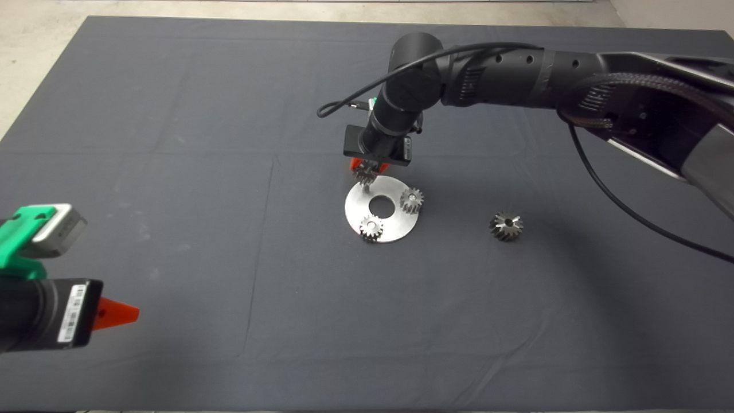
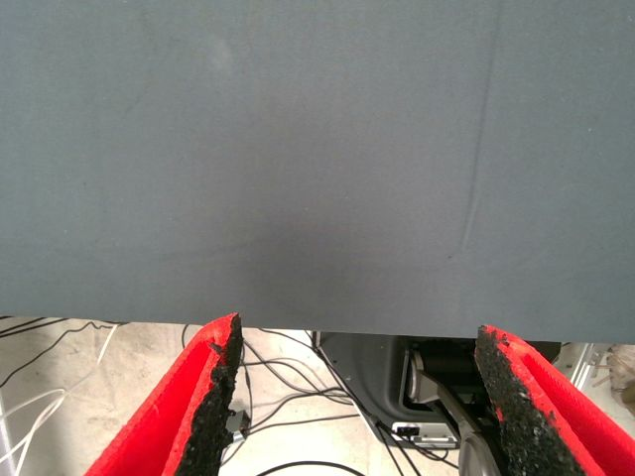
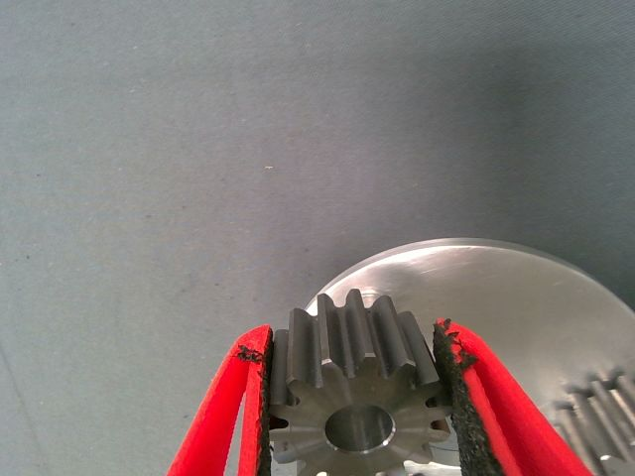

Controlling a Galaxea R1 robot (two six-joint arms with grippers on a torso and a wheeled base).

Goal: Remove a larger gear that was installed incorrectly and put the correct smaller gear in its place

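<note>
we see the right gripper (image 3: 352, 397) clenched on the smaller gear (image 3: 352, 382), matte steel w/ chunky teeth, held over the far edge of the shiny round plate (image 1: 395, 229); its lower half is cut off in the wrist view. the larger gear (image 1: 506, 226) lies on the dark cloth mat (image 1: 172, 143), apart from the plate on the right arm's side. left gripper (image 2: 357, 397) waits at the mat's near edge, jaws spread, rough black pads (image 2: 220, 397) bare.

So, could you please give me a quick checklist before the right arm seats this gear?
1. Right gripper shut on the smaller gear: ok.
2. Gear over the round plate, at its far edge: ok.
3. Gear centred on its mount: cannot tell.
4. Larger gear off the plate, on the mat: ok.
5. Two other small gears on the plate: ok.
6. Left gripper open, parked at the mat's near left edge: ok.
</note>
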